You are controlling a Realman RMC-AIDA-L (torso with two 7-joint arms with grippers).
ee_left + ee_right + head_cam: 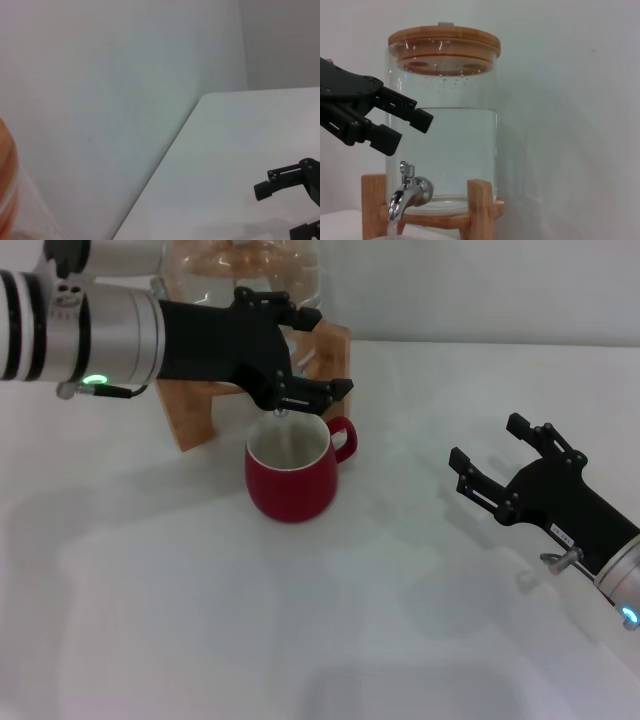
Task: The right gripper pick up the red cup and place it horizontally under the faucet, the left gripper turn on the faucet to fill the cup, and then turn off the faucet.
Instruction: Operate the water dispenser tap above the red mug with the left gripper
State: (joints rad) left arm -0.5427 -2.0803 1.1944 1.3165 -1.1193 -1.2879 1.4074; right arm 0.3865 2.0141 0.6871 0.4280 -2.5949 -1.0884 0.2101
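I can read no brand or writing anywhere; my right gripper (492, 462) carries a small pale label on its housing, too small to make out. That gripper hangs over the table (200, 620) well to the right of the cup (290, 472), its fingers spread apart and holding nothing.

My left gripper (322, 390) reaches in front of the jar (442, 140), its tips just above the faucet (409, 192) and over the cup's rim. Its two fingers (402, 112) stand wide apart, holding nothing, and they do not touch the lever below them. In the head view this arm hides most of the jar and its wooden stand (195, 415).

The cup stands upright on the table directly under the spout, handle pointing right. Water runs from the spout. The jar has a bamboo lid (444, 42) and is about half full. A plain pale wall is behind.
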